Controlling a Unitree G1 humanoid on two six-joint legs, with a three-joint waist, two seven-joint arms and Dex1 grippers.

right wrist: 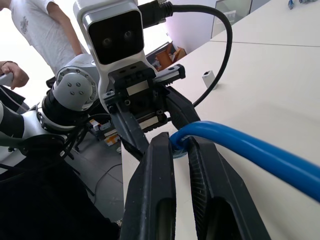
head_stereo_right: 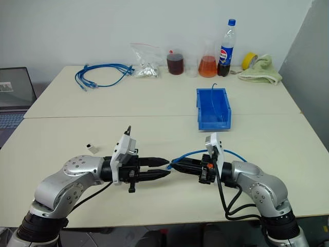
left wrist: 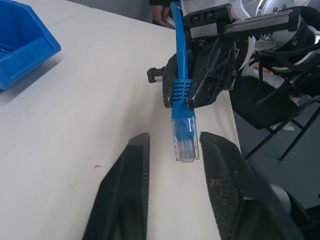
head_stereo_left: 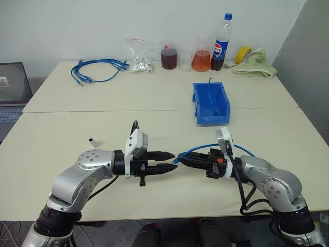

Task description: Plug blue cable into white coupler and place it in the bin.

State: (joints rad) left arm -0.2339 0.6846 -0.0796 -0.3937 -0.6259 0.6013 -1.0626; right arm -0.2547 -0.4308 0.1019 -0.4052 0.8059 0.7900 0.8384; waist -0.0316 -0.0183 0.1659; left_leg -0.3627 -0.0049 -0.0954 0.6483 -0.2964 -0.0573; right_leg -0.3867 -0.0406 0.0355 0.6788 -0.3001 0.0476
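while right tool (head_stereo_left: pixel 181 159) pinches blue cable (left wrist: pixel 181 95) | left tool (head_stereo_left: pixel 169 161) wide | tabletop (head_stereo_left: pixel 154 128) roomy

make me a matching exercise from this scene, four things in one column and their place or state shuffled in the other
Things:
1. blue cable
2. white coupler
3. bin
4. left gripper

Places or states:
A. open, fingers either side of the clear plug
B. lying loose on the table, beyond the left arm
C. pinched near its plug by the right gripper
D. standing on the table beyond the right arm

Pairs: 1-C, 2-B, 3-D, 4-A
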